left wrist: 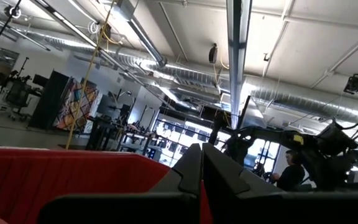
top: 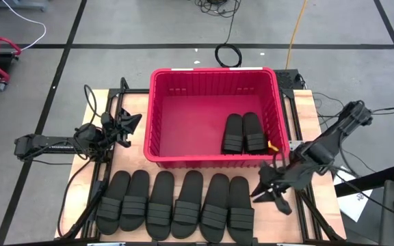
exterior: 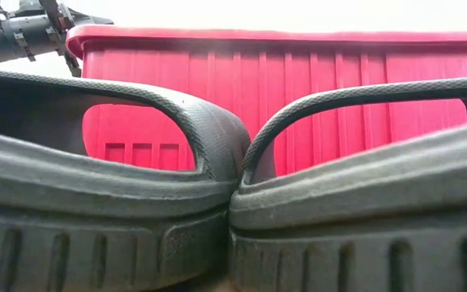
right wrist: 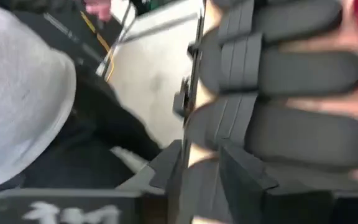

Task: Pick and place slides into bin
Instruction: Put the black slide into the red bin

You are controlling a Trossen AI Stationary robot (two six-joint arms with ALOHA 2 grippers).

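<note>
Hovering beside the row of six slides (top: pixel 176 212) on the counter (top: pixel 320 109), right gripper (top: pixel 269 191), slightly spread and empty, risks nudging neighbours when grasping; two lie in the bin (top: pixel 157 102); left gripper (top: pixel 130 123) pressed together.

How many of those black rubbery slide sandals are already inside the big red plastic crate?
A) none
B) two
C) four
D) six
B: the overhead view shows two black slide sandals lying side by side in the red plastic crate, near its right wall, while six more wait in a row on the table in front of it.
</note>
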